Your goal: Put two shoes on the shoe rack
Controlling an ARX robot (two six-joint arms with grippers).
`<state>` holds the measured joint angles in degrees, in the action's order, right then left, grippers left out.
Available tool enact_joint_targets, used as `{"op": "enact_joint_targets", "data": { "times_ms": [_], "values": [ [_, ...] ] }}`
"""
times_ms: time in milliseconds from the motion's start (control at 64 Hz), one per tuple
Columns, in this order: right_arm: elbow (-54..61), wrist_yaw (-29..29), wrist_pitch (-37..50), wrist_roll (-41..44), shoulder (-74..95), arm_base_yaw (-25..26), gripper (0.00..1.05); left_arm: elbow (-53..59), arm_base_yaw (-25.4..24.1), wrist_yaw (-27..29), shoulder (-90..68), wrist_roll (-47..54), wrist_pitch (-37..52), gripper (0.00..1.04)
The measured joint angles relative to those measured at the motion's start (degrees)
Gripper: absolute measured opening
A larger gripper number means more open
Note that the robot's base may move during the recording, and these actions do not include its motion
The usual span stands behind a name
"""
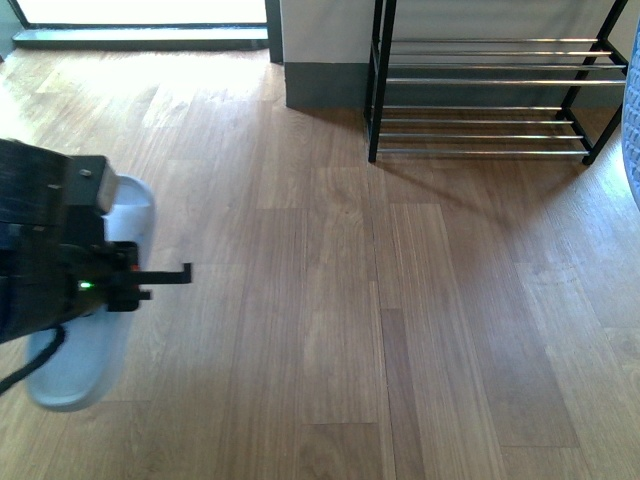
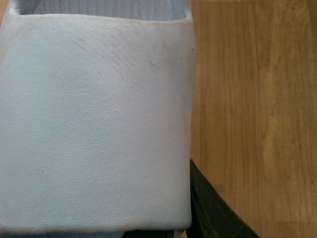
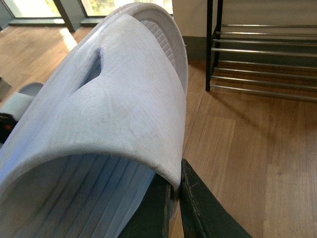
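On the far side of the room, the wooden floor (image 1: pixel 330 330) runs out to a wall, and against it stands the shoe rack (image 1: pixel 490 70), black-framed with thin chrome bars in tiers, its bars bare. Neither shoe is on it.

Well apart from the rack, on the robot's left, the left slide (image 1: pixel 80 365) is being lifted off the floor, pale blue, with the dark left arm hanging right over its middle. From that arm's wrist, the slide's broad strap (image 2: pixel 94 124) fills nearly the whole view. One dark finger (image 2: pixel 213 208) of the left pincer (image 1: pixel 150 280) shows just beside the strap's edge. That pincer is clenched on the strap.

On the robot's right, the right slide (image 3: pixel 119 99) is tilted, its strap arching close to the wrist camera with the ribbed footbed showing under it. The right pincer (image 3: pixel 176 193) is grasping it at the strap's edge, one finger under the strap and one outside. In the front view only a pale blue sliver (image 1: pixel 633 110) of it shows at the right edge, near the rack.
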<state>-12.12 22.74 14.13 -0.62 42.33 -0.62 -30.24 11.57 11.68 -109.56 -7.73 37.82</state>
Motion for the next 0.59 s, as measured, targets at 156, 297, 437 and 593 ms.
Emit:
{"op": "enact_joint_targets", "data": {
  "times_ms": [156,297,437,593],
  "values": [
    [0.00,0.00,0.00,0.00,0.00,0.00,0.02,6.58,1.20,5.84,21.05,2.19,-9.86,0.02],
    [0.00,0.00,0.00,-0.02,0.00,0.00,0.02,9.60,2.93,11.45,38.91,2.75,-21.09,0.02],
    [0.00,0.00,0.00,0.00,0.00,0.00,0.02,10.99,6.03,17.86,61.09,2.73,-36.48,0.02],
    [0.00,0.00,0.00,0.00,0.00,0.00,0.02,10.99,6.05,18.27,62.97,2.73,-36.72,0.02]
  ]
}}
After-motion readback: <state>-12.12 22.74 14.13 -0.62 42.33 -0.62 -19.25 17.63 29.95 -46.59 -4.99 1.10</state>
